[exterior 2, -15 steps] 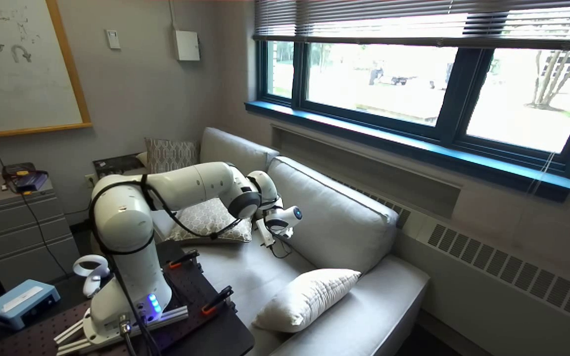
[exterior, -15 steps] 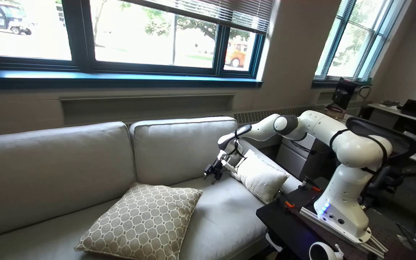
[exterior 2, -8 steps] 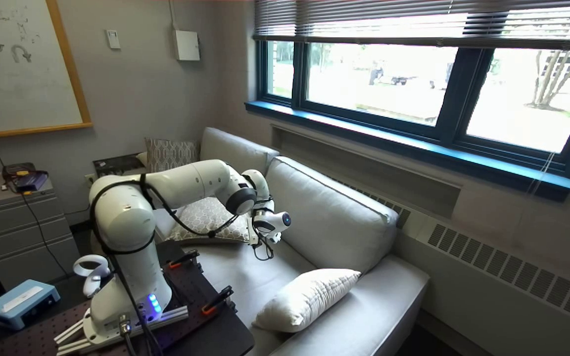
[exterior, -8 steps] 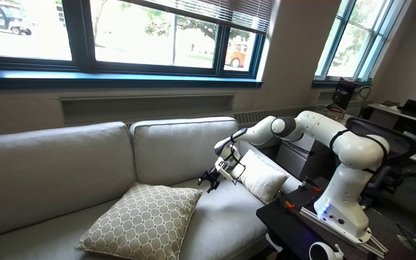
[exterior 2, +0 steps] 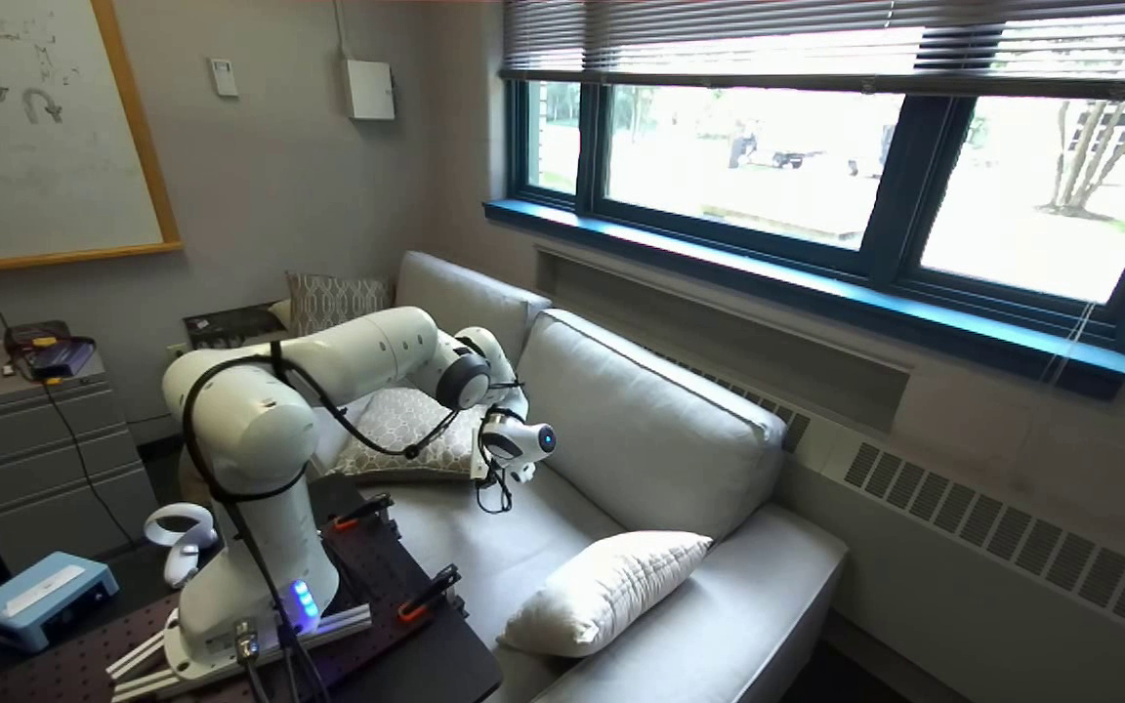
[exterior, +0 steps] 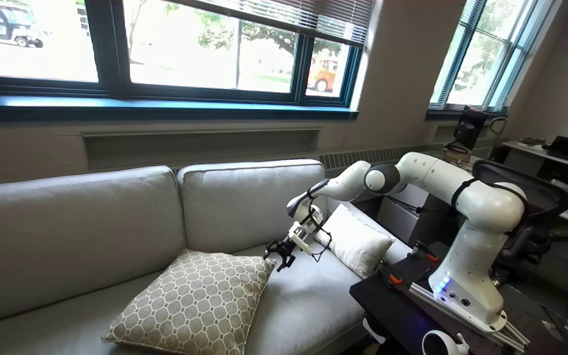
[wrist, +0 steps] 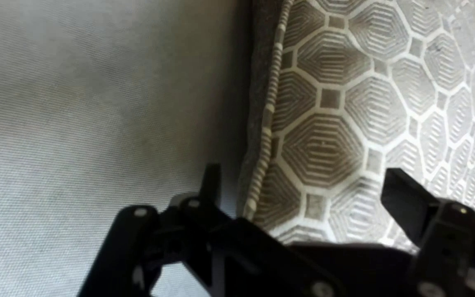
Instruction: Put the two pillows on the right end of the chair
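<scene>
One tan pillow (exterior: 196, 301) (latticed) beside the gripper (exterior: 272, 263).

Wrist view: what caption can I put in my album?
Open black jaws by the edge of a tan lattice-patterned pillow on a grey sofa.

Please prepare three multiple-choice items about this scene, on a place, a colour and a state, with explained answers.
1. Where is the cream-white pillow?
A) On the windowsill
B) Beside the sofa armrest
C) On the floor

2. Which colour outlines the pattern of the tan pillow?
A) White
B) Red
C) Blue

3. The gripper is:
A) shut on the cream-white pillow
B) shut, empty
C) open

1B: both exterior views show it there.
2A: the wrist view shows white outlines.
3C: its jaws stand apart.
</scene>
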`<state>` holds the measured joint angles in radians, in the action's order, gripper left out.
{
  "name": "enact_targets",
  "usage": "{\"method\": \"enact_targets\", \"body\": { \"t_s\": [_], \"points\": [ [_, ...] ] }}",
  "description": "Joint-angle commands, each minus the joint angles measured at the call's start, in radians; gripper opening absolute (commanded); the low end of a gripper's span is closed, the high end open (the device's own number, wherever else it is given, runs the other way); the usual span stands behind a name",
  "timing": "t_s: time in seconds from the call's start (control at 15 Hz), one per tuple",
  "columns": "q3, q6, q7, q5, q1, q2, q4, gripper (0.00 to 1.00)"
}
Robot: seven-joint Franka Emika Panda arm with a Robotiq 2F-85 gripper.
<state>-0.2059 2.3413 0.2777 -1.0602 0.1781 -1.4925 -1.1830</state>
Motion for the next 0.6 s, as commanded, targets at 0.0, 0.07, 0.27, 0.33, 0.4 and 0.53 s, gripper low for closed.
{"method": "enact_targets", "body": {
  "t_s": [0.0,0.07,0.27,0.33,0.4,0.53],
  "points": [
    [0.026,-0.066,0.04,-0.157,-0.006,0.003,0.031,1.0],
    [0.032,-0.079,0.052,-0.201,-0.012,0.005,0.028,1.0],
    [0.082,-0.108,0.084,-0.292,-0.013,0.008,0.022,1.0],
    [0.099,-0.117,0.093,-0.309,-0.013,0.008,0.021,1.0],
    [0.053,-0.087,0.09,-0.246,-0.06,0.008,0.01,1.0],
    [0.062,-0.099,0.093,-0.232,-0.077,0.008,0.004,1.0]
  ]
}}
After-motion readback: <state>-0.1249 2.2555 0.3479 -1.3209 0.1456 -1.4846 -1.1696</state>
